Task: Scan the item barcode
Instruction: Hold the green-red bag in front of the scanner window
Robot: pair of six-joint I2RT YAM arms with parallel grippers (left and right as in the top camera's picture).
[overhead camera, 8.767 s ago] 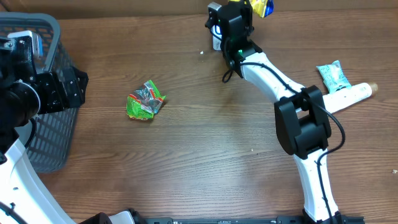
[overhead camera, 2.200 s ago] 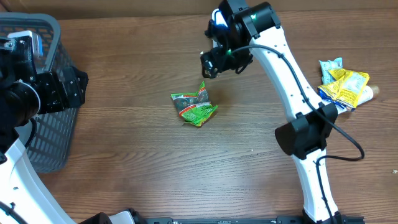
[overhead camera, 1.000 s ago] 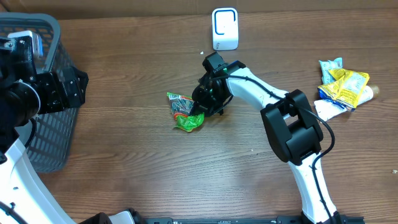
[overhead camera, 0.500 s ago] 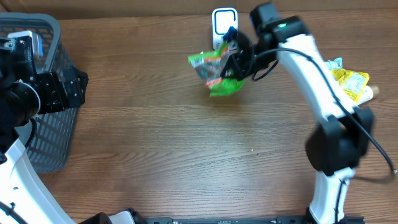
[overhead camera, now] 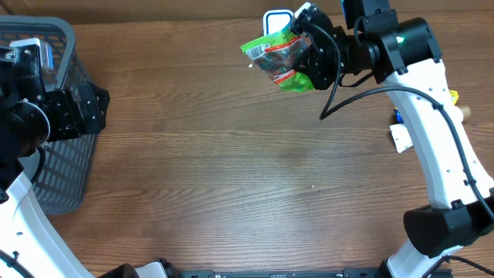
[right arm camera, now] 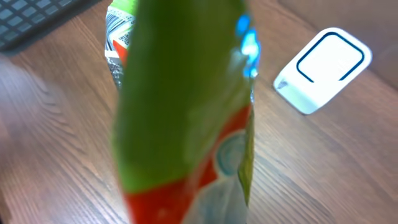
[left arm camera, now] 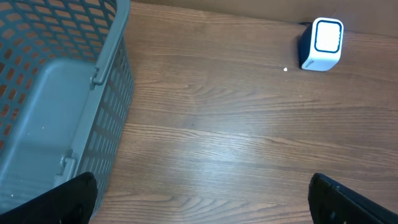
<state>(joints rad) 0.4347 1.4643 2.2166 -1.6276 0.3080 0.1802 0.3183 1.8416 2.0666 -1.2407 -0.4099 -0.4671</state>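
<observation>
At the far edge of the table (overhead camera: 231,170), mid-right, the right gripper (overhead camera: 312,58) is clamped on the snack packet (overhead camera: 282,60) and holds it off the wood. From overhead the packet covers the lower part of the white scanner (overhead camera: 276,15). Packet is crumpled foil: green body, red band, silvery panel with black print along one side. Right wrist view has it edge-on and blurred, filling the frame (right arm camera: 186,112): green up top, red lower down, a striped black-and-white patch at the upper left corner (right arm camera: 117,25). Can't tell if that's the barcode. Scanner (right arm camera: 323,68) sits on the table off to the packet's right in that view, blue-outlined face up, not touching it. Left gripper (left arm camera: 202,196) is spread wide, nothing in it, parked high above the right rim of the grey mesh basket (left arm camera: 74,106) at the left edge. Bare wood runs between basket and scanner. A few other items (overhead camera: 400,137) peek out behind the right arm at the right edge.
</observation>
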